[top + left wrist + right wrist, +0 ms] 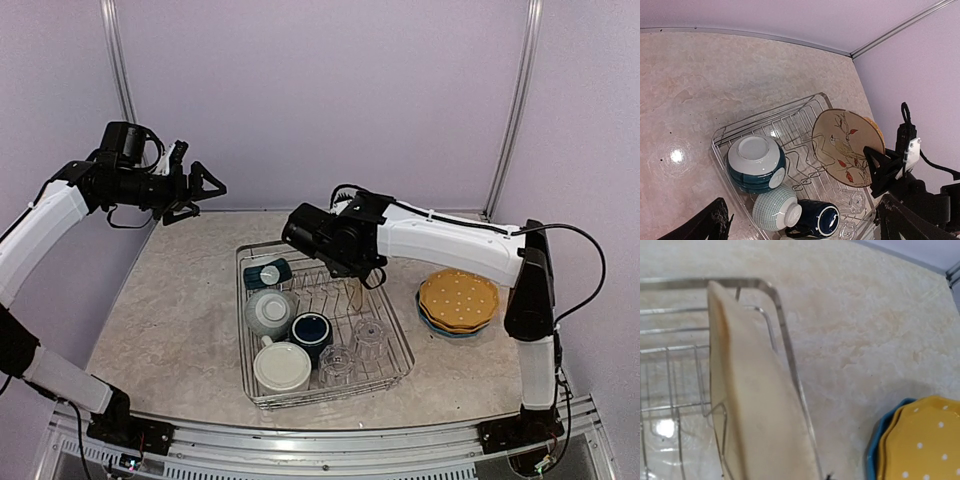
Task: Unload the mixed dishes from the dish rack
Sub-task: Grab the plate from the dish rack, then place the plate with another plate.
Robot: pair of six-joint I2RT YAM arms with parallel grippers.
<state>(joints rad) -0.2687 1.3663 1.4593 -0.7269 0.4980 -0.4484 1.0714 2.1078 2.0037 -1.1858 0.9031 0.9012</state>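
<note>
floral plate (842, 142): seen L wrist, hidden top | R gripper (871, 169) prob clamping

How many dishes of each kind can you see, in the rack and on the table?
Plates: 3 (floral, yellow dotted, blue)
Bowls: 1 (teal)
Mugs and cups: 3 (striped, navy, cream)
Glass tumblers: 2
Total: 9

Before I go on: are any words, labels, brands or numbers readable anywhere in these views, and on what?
None: no readable text in any view.
cream floral plate: painted branches and red leaves only, no words.
yellow dotted plate: pale dots only.
navy mug: no lettering shows.
white tab right of the floral plate: looks blank, too small to be sure.
</note>
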